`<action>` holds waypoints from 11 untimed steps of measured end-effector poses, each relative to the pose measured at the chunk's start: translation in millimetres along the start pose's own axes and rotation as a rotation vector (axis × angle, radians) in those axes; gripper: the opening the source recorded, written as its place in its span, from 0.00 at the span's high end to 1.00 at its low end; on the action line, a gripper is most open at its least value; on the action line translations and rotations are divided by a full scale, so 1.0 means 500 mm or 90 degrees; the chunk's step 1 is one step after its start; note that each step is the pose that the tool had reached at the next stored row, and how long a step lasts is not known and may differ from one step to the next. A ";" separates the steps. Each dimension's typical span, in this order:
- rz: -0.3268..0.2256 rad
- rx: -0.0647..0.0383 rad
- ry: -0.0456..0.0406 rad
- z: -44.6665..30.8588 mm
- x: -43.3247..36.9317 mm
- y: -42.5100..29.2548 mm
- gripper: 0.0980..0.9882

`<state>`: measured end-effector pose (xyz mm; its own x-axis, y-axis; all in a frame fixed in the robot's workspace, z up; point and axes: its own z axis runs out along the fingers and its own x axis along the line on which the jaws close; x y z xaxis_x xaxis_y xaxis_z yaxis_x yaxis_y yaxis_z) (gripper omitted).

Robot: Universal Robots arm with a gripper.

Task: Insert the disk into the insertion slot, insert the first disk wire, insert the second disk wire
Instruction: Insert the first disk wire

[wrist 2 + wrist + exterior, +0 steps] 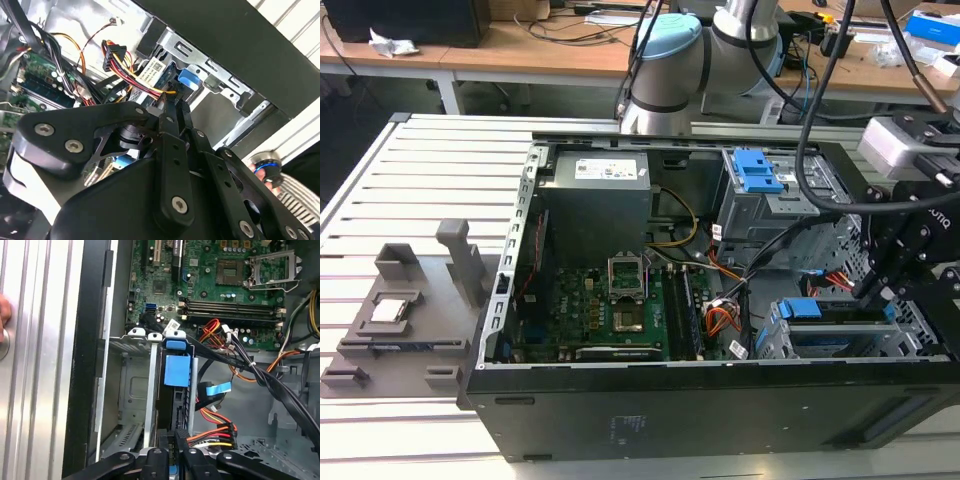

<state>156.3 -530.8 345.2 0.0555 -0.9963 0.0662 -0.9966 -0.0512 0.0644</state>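
The disk (176,402) stands edge-on inside the insertion slot of the low silver drive cage (131,390), its blue carrier tab (177,369) at the front. In the exterior view the disk (840,325) sits in that cage (782,342) at the case's near right corner. My gripper (873,295) reaches down to the disk's rear end. The fingers (183,439) stand close together on a black connector with red, yellow and black wires (212,436). In the second wrist view my gripper (169,100) meets the same wire bundle (150,87). A blue flat cable (216,388) hangs loose nearby.
A taller grey cage with a blue latch (760,180) stands behind the low cage. The motherboard (610,310) fills the case's middle, and loose cables (270,382) cross beside the cage. A grey fixture (400,320) lies outside at the exterior view's left. A hand (3,315) rests on the slatted table.
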 end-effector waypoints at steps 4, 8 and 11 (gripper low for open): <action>0.040 -0.003 -0.0028 0.001 0.000 0.001 0.91; 0.042 -0.003 -0.0053 0.001 -0.003 0.009 0.91; 0.042 -0.003 -0.0055 0.000 -0.014 0.009 0.91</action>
<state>151.5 -524.3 344.9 -0.0116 -0.9980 0.0620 -0.9978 0.0156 0.0644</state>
